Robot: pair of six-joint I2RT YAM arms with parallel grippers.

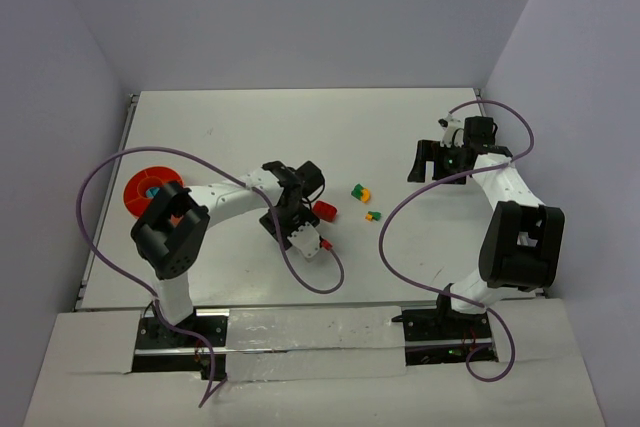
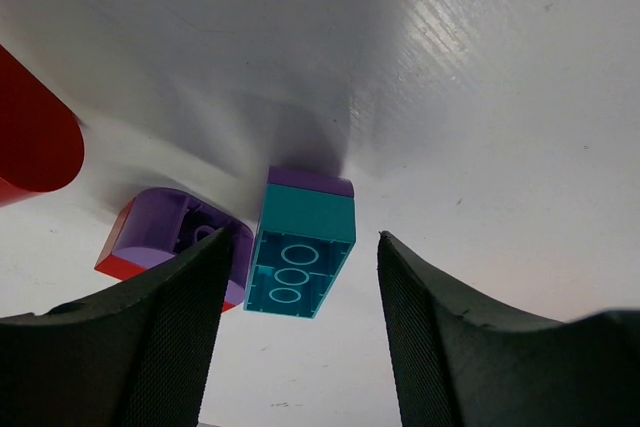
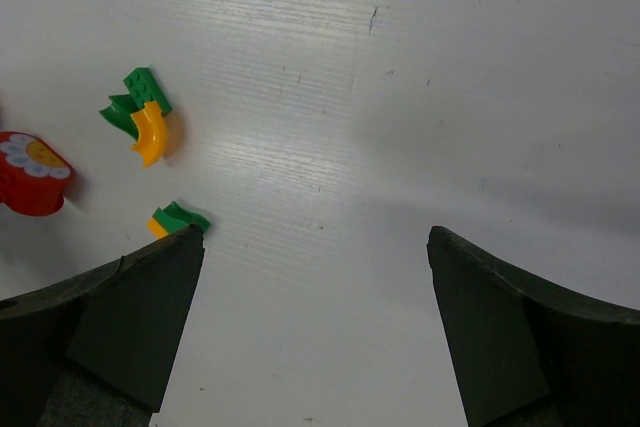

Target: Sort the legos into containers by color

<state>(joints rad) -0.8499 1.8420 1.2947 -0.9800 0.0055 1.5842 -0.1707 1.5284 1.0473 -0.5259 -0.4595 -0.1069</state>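
My left gripper (image 1: 288, 217) is low over the table's middle. In the left wrist view it (image 2: 305, 239) is open, with a teal lego topped in purple (image 2: 300, 247) lying on the table between the fingers, close to the left finger (image 2: 190, 317) and clear of the right one. A purple-and-red lego (image 2: 160, 237) lies just left of it, and a red lego (image 1: 325, 210) beyond. Two green-and-yellow legos (image 1: 361, 192) (image 1: 373, 215) lie between the arms. My right gripper (image 1: 440, 162) is open and empty (image 3: 315, 235) above bare table. The orange bowl (image 1: 135, 187) stands at the far left.
The bowl holds a small teal piece (image 1: 152, 190). The red lego with a flower print (image 3: 30, 172) and both green-and-yellow legos (image 3: 145, 122) (image 3: 175, 219) lie left of my right gripper. Purple cables loop over the table's left and right sides.
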